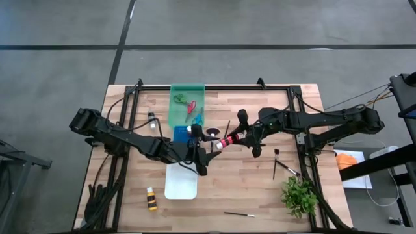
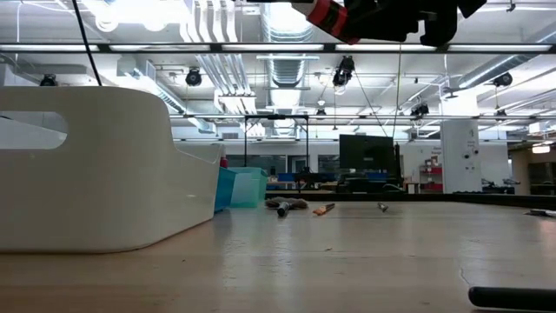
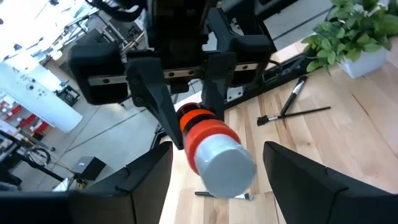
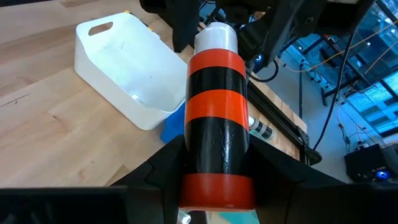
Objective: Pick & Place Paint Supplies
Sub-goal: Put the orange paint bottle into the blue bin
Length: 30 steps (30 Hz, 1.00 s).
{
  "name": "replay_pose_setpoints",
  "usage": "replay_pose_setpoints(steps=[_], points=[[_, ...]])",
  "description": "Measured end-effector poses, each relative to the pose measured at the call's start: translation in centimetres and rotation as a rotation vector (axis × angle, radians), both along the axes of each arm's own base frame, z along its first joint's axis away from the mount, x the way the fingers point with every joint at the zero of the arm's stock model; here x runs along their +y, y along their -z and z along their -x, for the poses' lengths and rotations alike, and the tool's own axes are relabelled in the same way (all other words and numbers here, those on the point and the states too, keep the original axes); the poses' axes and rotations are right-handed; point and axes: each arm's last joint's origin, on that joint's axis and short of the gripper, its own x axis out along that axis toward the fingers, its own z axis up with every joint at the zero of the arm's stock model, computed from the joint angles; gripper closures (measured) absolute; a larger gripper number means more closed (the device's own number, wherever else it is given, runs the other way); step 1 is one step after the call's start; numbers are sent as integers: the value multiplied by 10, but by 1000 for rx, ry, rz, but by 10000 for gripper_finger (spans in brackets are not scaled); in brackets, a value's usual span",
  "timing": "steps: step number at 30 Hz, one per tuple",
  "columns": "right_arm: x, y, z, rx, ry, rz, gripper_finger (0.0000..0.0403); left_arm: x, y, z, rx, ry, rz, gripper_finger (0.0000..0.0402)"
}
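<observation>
**Holding one red bottle above the table**

Gripping a red-banded bottle [image 1: 227, 140] by its base, the right gripper [image 1: 235, 137] hangs above the middle of the table [image 1: 260, 188]; its fingers are closed tight around the black body, with the white cap pointing toward the left gripper [image 1: 207, 148]. That gripper faces the cap head-on, its fingers [image 3: 305, 180] spread wide to either side of the cap and touching nothing.

Counted in the high view: three trays stand in a row, green [image 1: 187, 94] at the far edge, blue [image 1: 180, 132] mostly hidden under the left arm, white [image 1: 181, 185] nearest. In the green tray lie three scissors, green [image 1: 179, 98], red [image 1: 191, 107] and blue [image 1: 197, 117]. Besides the held bottle there are two more: a yellow-banded one [image 1: 151, 198] on the wood near the white tray, and one [image 1: 151, 119] beside the left arm whose band colour I cannot tell. Five brushes lie on the table: a wide-headed one between the grippers, one beside the right gripper, two [image 1: 281, 166] crossed near the plant [image 1: 299, 196], and one [image 1: 239, 214] at the near edge.
</observation>
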Motion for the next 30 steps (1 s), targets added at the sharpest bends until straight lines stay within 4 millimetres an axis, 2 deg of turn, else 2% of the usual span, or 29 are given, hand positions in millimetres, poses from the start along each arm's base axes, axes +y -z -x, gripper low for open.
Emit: replay_pose_setpoints(steps=[6, 16, 25, 30], points=[[0, 0, 0, 0, 1, 0, 262, 4, 0, -1, -10, -16, 42, 154], [0, 0, 0, 4, 9, -10, 262, 4, 1, -1, -5, 4, 67, 279], [0, -1, 0, 6, 30, -68, 259, 4, 1, -1, -4, -1, 77, 280], [0, -3, 0, -10, 53, -95, 221, 4, 0, 0, 5, -6, 68, 280]])
